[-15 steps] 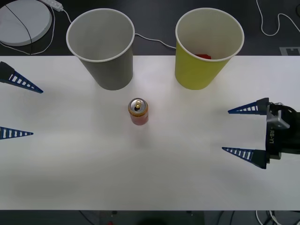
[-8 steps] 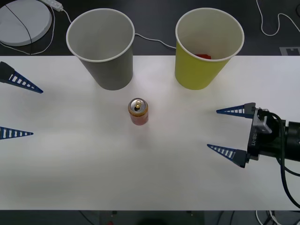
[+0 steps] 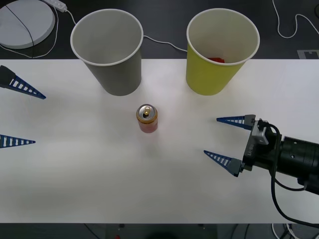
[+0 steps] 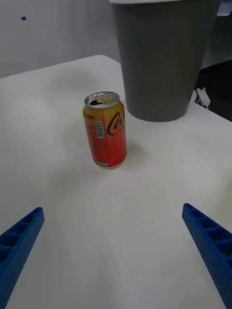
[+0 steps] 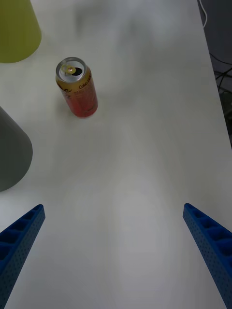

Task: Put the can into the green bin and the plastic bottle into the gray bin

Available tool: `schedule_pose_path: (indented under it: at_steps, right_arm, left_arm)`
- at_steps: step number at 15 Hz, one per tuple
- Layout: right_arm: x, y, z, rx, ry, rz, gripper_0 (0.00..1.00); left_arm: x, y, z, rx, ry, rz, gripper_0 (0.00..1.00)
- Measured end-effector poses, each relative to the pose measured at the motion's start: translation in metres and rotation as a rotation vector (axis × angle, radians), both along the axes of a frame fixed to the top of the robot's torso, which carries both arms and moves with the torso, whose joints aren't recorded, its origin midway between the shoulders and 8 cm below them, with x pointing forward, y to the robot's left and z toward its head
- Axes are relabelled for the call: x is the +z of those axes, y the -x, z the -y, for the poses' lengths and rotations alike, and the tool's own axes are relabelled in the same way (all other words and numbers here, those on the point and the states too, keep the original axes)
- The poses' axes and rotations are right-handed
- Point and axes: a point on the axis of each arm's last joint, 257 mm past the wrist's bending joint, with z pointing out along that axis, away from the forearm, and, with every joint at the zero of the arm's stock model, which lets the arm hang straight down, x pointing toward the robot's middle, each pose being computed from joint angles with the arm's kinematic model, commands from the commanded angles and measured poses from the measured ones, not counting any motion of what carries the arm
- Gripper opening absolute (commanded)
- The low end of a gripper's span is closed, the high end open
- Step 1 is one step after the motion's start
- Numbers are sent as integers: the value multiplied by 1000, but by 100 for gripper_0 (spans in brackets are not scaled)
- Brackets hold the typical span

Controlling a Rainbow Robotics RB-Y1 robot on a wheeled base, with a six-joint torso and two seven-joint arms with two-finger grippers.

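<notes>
One can [image 3: 147, 118], upright mid-bench, just before the gray bin [image 3: 107, 50]; green bin [image 3: 222, 50] at far edge. Right gripper [image 3: 227, 141] released, aimed at can; left gripper [image 3: 17, 113] released at left edge. Risk: off-centre fingers tipping the can

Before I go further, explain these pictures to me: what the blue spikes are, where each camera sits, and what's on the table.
The blue spikes are the fingers of a two-armed robot. The front view looks down from above the arms; the other two come from cameras on each wrist. The right gripper is open and reaches toward the can, which stands upright on the white table. The left gripper waits open at the table's left edge. Behind the can stand the gray bin and the green bin. Nothing is held.
</notes>
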Motion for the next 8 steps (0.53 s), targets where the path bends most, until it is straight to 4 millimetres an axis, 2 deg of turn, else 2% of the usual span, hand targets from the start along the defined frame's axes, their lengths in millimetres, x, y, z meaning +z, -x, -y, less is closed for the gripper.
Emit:
schedule_pose_path:
  at_steps: [8]
  right_arm:
    - [-14,-20,-34,-21,-77,-10,100]
  left_arm:
    - [0,0,0,0,0,0,100]
